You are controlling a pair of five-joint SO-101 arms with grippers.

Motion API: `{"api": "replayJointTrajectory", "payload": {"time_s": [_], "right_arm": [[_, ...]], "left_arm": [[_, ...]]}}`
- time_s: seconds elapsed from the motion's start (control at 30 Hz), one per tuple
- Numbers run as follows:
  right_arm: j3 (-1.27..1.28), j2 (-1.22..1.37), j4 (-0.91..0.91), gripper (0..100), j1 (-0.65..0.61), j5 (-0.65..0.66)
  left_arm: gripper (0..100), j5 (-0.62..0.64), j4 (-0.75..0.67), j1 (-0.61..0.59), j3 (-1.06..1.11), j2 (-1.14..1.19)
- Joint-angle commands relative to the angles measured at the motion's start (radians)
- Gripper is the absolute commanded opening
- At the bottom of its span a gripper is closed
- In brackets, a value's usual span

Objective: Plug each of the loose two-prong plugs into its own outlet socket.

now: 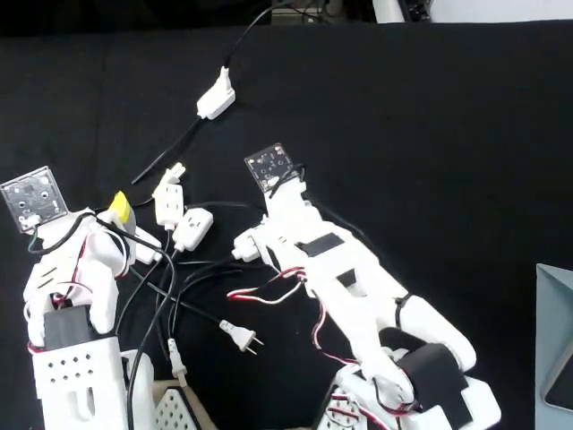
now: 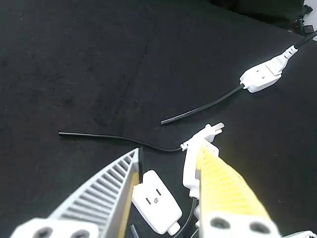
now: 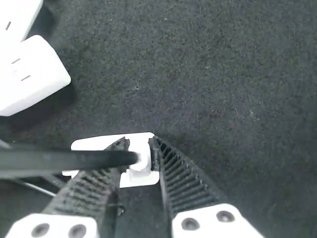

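Where the high view gives us a small white piece at the arm's tip, the right wrist view settles it: the right gripper (image 3: 138, 145) pinches a white plug (image 3: 140, 167) down on the black cloth (image 3: 223, 74). The left gripper (image 2: 168, 148) is partly open (one finger yellow), an outlet socket (image 2: 154, 201) lying between its fingers.

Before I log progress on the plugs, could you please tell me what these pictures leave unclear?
Right wrist view: the prongs of the plug in the right pincer are hidden by its fingers and a black cable.
Left wrist view: the yellow finger covers part of a white block beside a pronged plug, so the block's whole face can't be seen.
High view: the far outlet's slots are too small to see.
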Motion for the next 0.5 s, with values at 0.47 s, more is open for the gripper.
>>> {"api": "replayJointTrajectory", "payload": {"time_s": [0.47], "right_arm": [[-0.67, 0.3, 0.021, 1.3, 0.239, 0.003]], "left_arm": [[19, 0.0, -0.006, -0.008, 0.007, -0.012]]}}
